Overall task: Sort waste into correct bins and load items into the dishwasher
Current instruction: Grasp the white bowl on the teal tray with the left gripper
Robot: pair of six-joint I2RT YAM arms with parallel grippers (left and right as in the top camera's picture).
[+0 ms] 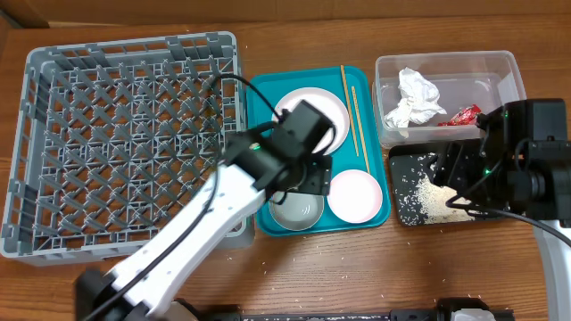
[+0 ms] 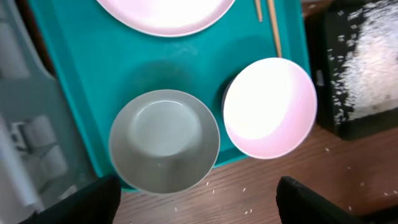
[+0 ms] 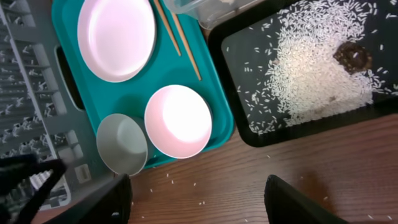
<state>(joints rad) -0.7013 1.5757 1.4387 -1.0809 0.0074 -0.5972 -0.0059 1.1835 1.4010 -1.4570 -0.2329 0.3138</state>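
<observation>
dish rack [image 1: 107, 125] lies left of the dish tray [image 1: 375, 116]; tub [image 1: 482, 85] sits right, behind the rice tray [image 1: 406, 165].

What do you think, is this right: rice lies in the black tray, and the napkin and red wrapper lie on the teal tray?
Not quite. The overhead view shows the napkin and red wrapper in the clear tub, not on the teal tray. The rice does lie in the black tray.

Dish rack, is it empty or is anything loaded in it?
Empty where visible: the dish rack shows only bare lattice floor; the left arm hides one corner.
</observation>
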